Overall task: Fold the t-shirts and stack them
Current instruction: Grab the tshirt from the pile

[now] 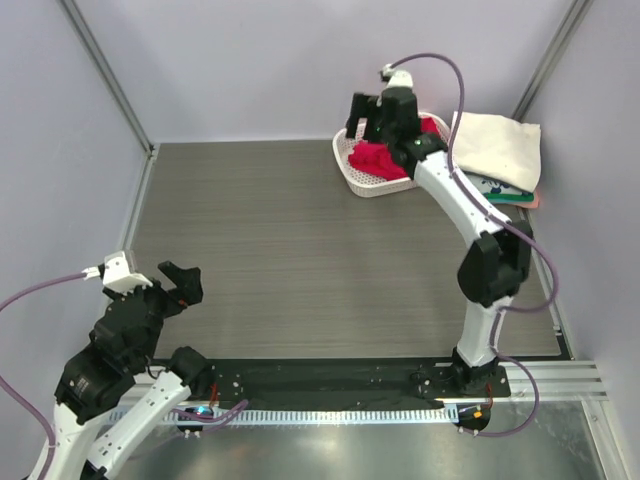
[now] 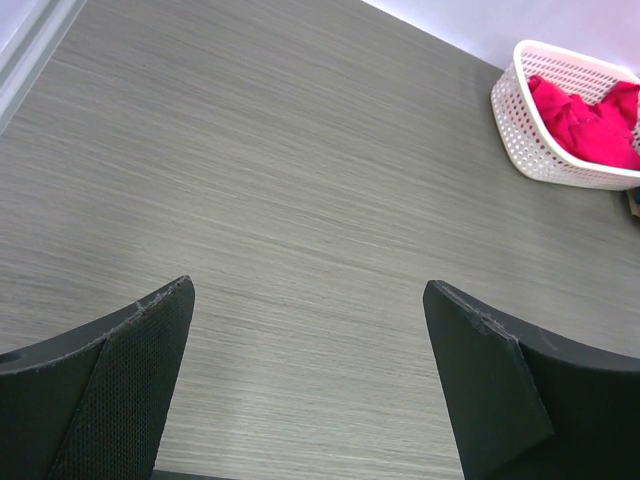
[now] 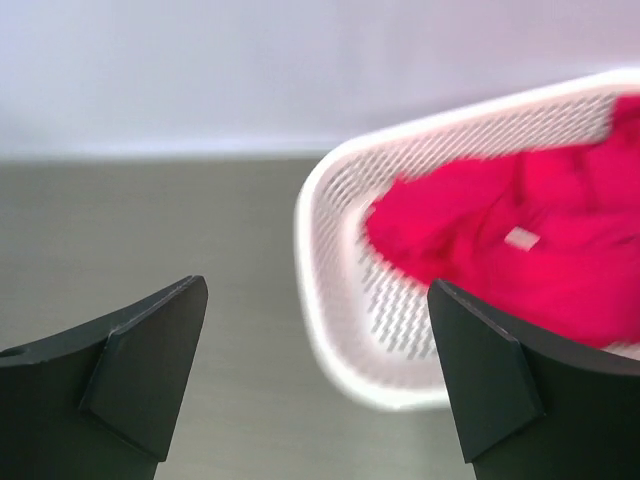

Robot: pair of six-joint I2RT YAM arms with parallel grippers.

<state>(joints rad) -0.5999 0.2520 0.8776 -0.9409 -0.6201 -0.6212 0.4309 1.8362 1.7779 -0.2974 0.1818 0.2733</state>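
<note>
A crimson-red t-shirt (image 1: 378,160) lies crumpled in the white perforated basket (image 1: 352,172) at the back right; it also shows in the right wrist view (image 3: 520,250) and the left wrist view (image 2: 590,115). A folded cream-white t-shirt (image 1: 497,145) tops a stack at the far right, with a teal-printed one (image 1: 508,194) under it. My right gripper (image 1: 362,124) hovers over the basket's far left rim, open and empty (image 3: 315,300). My left gripper (image 1: 178,285) is open and empty above the bare table at the near left (image 2: 310,300).
The grey wood-grain table (image 1: 280,240) is bounded by lilac walls at the back and sides. A metal rail (image 1: 330,412) runs along the near edge by the arm bases.
</note>
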